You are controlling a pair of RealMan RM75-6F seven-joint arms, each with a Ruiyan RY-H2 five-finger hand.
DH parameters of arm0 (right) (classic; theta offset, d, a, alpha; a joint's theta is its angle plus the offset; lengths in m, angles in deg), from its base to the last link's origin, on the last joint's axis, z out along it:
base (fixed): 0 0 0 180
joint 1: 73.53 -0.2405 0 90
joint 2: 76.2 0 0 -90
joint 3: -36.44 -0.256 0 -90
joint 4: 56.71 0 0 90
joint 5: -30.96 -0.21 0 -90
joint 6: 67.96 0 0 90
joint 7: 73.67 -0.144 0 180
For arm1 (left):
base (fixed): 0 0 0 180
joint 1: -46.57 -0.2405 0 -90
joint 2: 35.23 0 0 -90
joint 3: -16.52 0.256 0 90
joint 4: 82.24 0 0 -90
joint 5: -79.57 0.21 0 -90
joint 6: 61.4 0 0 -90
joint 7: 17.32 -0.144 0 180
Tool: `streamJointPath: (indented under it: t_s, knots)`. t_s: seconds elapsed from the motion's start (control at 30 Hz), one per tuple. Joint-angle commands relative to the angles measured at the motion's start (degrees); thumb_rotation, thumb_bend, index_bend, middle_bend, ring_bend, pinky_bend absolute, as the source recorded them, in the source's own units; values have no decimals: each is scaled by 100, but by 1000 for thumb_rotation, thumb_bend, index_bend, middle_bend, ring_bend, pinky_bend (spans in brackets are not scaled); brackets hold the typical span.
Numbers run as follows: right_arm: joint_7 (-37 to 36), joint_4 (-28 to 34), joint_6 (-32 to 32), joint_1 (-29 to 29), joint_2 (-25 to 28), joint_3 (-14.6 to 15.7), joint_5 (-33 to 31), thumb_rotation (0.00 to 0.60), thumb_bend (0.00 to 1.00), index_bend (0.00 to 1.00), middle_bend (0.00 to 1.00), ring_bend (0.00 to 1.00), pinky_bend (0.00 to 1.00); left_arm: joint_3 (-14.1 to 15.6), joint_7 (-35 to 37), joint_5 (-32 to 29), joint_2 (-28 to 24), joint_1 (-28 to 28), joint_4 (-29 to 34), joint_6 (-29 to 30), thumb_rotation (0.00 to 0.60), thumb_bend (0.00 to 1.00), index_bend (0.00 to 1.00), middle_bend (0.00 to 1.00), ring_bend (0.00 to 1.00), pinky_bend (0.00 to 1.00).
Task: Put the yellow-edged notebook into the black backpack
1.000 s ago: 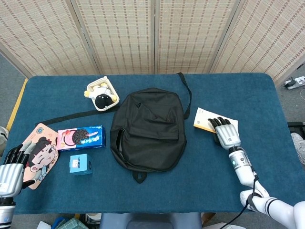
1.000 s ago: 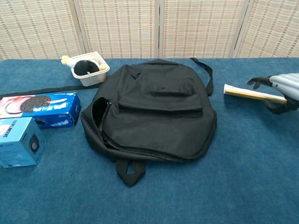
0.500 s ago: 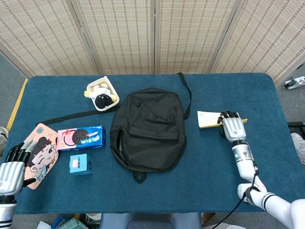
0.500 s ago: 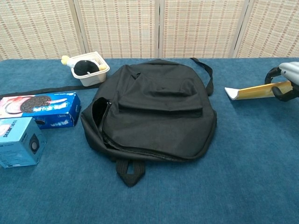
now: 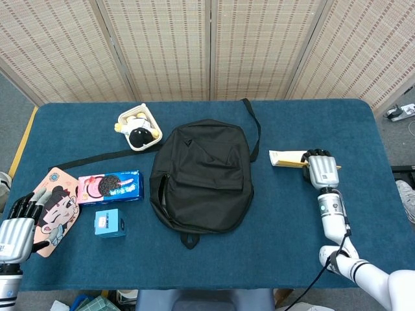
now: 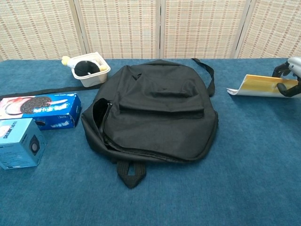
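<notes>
One yellow-edged notebook (image 5: 289,158), held off the right side of the bench (image 5: 272,259) by the right hand (image 5: 321,171), fingers (image 5: 318,155) curled round its far end. Tipped up on edge in the chest view (image 6: 261,86), yellow underside showing, near corner looks close to the blue cloth, can't tell if actually touching. Guessing that tilt is just from getting a hold under a flat thing, and also handy for sliding it edge-first into a slot.

Well apart from the black backpack (image 5: 202,175), lying flat mid-bench with straps trailing toward the back. Zip opening (image 6: 102,123) gaping a bit along its left flank, so on the far side from the notebook. Probably means carrying the thing across the bag, or needing the other hand to prop the mouth open. Not in the bag yet, so early days.

Left hand (image 5: 18,227) hanging at the near left corner, fingers loosely spread, nothing in it, touching or overlapping a cartoon-face card (image 5: 55,207).

Rest of the clutter all left of the bag: cookie box (image 5: 109,186), small blue box (image 5: 110,223), white tub (image 5: 139,127) with a black-and-yellow toy in it. Out of the route, no bother.
</notes>
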Motion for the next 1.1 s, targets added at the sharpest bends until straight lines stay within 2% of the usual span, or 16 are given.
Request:
streamJointPath:
  t_s: [0.03, 0.33, 0.5, 0.7, 1.1]
  knots:
    - [-110, -49, -152, 44, -51, -30, 36, 600, 302, 701, 375, 275, 267, -8, -5, -2, -23, 15, 4, -12, 600, 268, 138, 86, 83, 76]
    - [-361, 123, -699, 193, 78, -35, 300, 600, 284, 741, 408, 306, 289, -77, -5, -32, -175, 129, 21, -126, 600, 268, 147, 86, 79, 75]
    - [-278, 326, -740, 270, 229, 24, 343, 600, 284, 743, 409, 307, 291, -154, 70, -38, -207, 207, -5, -141, 600, 268, 147, 86, 79, 76]
    - [-170, 641, -714, 334, 472, 113, 413, 600, 408, 742, 409, 307, 291, -220, 170, -19, -238, 272, -46, -114, 600, 268, 147, 86, 79, 76]
    - [-149, 1575, -981, 397, 1107, 365, 1001, 600, 434, 742, 409, 307, 306, -210, 209, -55, -225, 274, -89, -79, 600, 268, 146, 86, 80, 76]
